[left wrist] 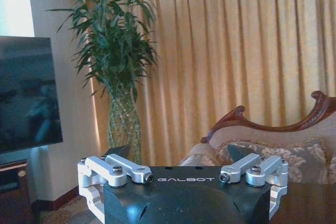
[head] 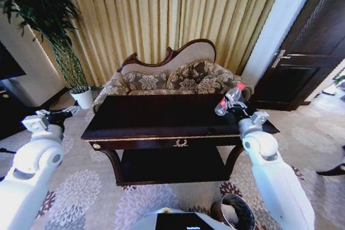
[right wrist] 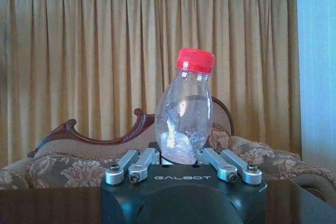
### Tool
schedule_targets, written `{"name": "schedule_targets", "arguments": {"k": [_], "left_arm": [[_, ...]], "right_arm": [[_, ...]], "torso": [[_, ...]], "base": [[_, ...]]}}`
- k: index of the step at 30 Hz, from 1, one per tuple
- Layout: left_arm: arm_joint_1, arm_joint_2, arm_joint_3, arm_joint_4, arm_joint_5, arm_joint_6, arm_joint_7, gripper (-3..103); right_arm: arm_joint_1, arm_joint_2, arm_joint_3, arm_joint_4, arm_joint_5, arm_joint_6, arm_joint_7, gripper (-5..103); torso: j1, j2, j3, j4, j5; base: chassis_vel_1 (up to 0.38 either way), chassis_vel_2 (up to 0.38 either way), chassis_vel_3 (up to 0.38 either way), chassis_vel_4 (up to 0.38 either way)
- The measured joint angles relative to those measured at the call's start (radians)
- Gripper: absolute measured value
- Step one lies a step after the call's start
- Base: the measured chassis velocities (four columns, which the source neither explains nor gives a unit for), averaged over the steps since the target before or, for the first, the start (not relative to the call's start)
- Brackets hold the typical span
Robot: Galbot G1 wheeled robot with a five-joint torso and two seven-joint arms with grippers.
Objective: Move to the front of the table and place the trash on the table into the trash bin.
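The clear bottle (head: 228, 99) with the red cap is up in the air over the right end of the tabletop (head: 161, 116). The right gripper (head: 233, 107) has its fingers squeezed on the bottle's lower part, and the cap points up and a bit to one side. In the right wrist view the bottle (right wrist: 185, 116) stands between the fingers (right wrist: 131, 165). The left gripper (head: 69, 112) hangs off the table's left side with its fingers apart and nothing in it. The trash bin (head: 236, 212) sits on the carpet by the table's front right corner. A sofa (head: 172, 76) is behind the table.
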State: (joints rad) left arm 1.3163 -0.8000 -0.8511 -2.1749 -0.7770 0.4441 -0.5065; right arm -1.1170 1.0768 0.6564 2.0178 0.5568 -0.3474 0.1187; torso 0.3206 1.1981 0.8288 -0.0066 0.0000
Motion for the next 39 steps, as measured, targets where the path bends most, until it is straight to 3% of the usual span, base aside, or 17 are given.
{"name": "schedule_targets", "arguments": {"k": [39], "left_arm": [[0.007, 0.001, 0.019, -0.037, 0.004, -0.021, 0.005, 100]], "right_arm": [[-0.014, 0.002, 0.015, 0.029, 0.005, 0.005, 0.0, 27]], "torso": [[0.0, 0.0, 0.0, 0.0, 0.0]], "base": [[0.001, -0.001, 0.0, 0.001]]}}
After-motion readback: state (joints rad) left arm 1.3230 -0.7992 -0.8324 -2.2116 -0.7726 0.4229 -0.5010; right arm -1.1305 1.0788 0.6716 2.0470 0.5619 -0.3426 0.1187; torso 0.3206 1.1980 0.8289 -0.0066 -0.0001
